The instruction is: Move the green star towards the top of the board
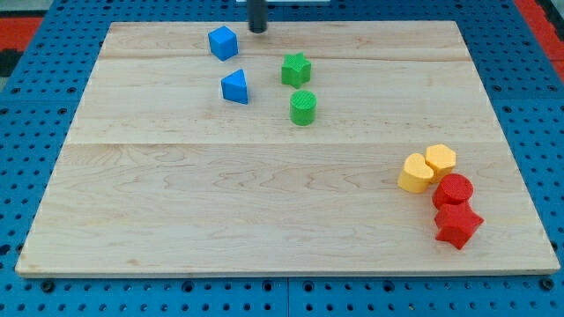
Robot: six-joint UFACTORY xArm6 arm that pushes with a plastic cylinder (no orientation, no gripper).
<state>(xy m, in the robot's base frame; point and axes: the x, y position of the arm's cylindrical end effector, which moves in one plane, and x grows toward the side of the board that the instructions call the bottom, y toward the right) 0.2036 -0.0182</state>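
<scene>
The green star (296, 69) lies on the wooden board (264, 202) in its upper middle part. My tip (257, 31) stands at the view's top edge of the board, up and to the left of the green star and apart from it. A green cylinder (303, 107) sits just below the star. A blue cube (223, 42) lies to the left of my tip, and a blue triangular block (235, 86) lies below the cube, left of the star.
At the view's lower right are two yellow blocks (426, 167) touching each other, a red cylinder (454, 189) and a red star (458, 225) below it. Blue pegboard (35, 114) surrounds the board.
</scene>
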